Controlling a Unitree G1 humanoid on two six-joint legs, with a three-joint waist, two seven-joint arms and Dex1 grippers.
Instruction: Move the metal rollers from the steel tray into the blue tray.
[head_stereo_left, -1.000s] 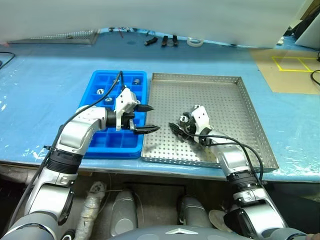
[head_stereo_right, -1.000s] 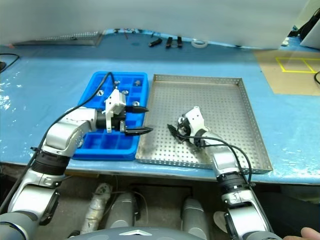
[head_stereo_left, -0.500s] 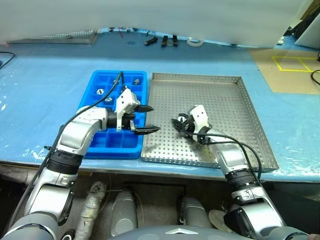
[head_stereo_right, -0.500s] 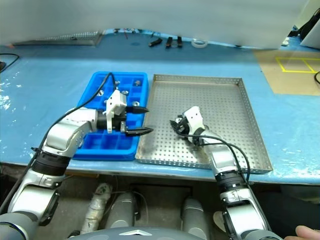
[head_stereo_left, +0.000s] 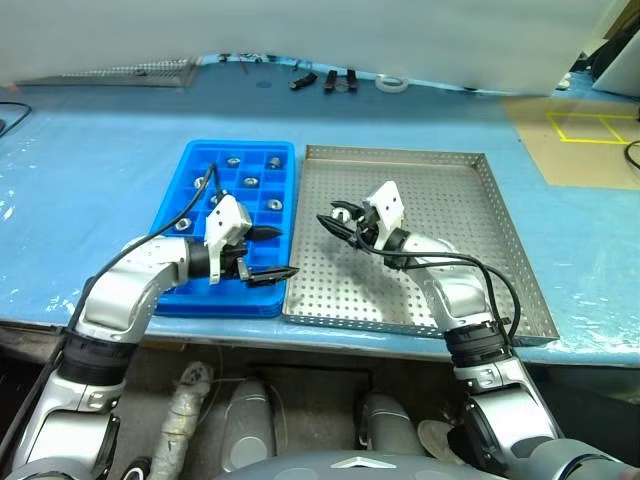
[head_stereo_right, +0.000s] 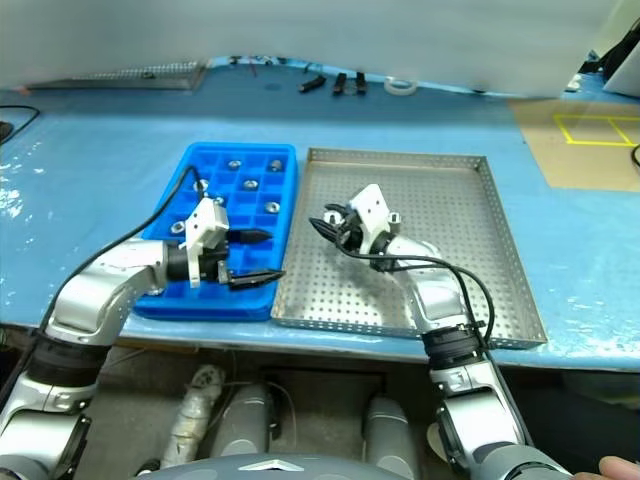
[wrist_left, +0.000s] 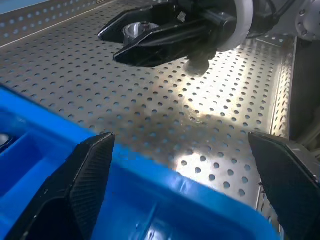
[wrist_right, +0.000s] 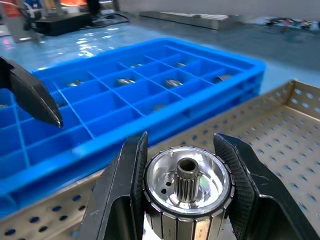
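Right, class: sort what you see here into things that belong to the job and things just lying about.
Job:
- metal roller in the right hand
- steel tray
- blue tray with rollers
- left hand, open

Lying about:
- black tools
- tape roll
- far perforated tray

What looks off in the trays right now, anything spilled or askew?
Nothing stands out. Rollers sit inside blue tray compartments, the steel tray lies flat beside it, and the right tool holds one roller squarely.
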